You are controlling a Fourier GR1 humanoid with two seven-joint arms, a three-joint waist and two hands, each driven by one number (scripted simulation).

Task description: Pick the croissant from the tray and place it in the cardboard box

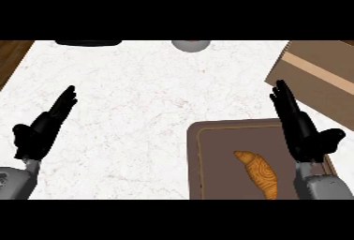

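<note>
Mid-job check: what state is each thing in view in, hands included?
croissant: lying on the tray, untouched.
tray: flat on the counter, carrying the croissant.
cardboard box: beyond the tray, partly out of view; open or closed, cannot tell.
left hand: open, empty, at the view's left.
right hand: open, empty, over the tray's right edge.

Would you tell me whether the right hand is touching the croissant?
Apart: the head view shows bare tray between the right hand and the croissant.
</note>
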